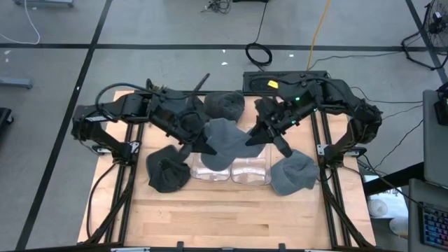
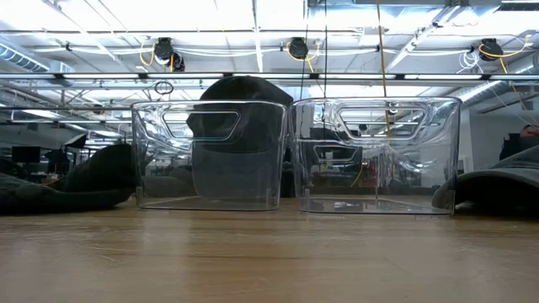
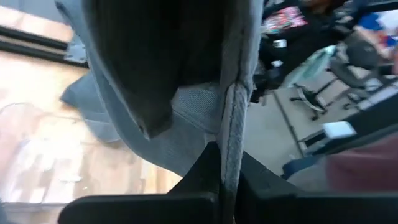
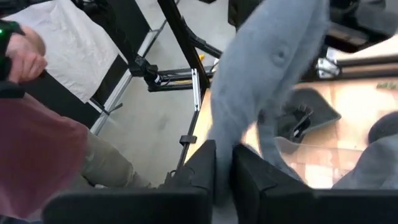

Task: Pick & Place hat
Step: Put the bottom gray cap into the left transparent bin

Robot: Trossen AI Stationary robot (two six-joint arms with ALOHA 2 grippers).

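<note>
A light grey hat (image 1: 227,138) hangs between my two grippers over the far side of two clear bins (image 1: 231,170), which stand side by side on the wooden table (image 1: 231,217). My left gripper (image 1: 208,145) is shut on the hat's left side and my right gripper (image 1: 260,138) on its right side. Four other hats rest on the table: a dark one (image 1: 168,169) left of the bins, two dark ones (image 1: 224,105) beyond them, a grey one (image 1: 294,173) to the right. My left gripper (image 3: 229,186) pinches a stitched edge of the hat (image 3: 232,140) between its two fingers, the edge running along them. The hat spreads out beyond the fingertips, clear of the table. My right gripper (image 4: 224,171) has a fold of the grey hat (image 4: 225,146) between its two fingers, which stand only a narrow gap apart. The cloth rises from the fingertips toward the other arm, lifted clear.
The bins (image 2: 295,156) show empty in the low view. A person's hand (image 4: 25,46) and red garment (image 4: 37,155) are beside the table on its near side. Bare wood lies toward the near edge (image 1: 231,224).
</note>
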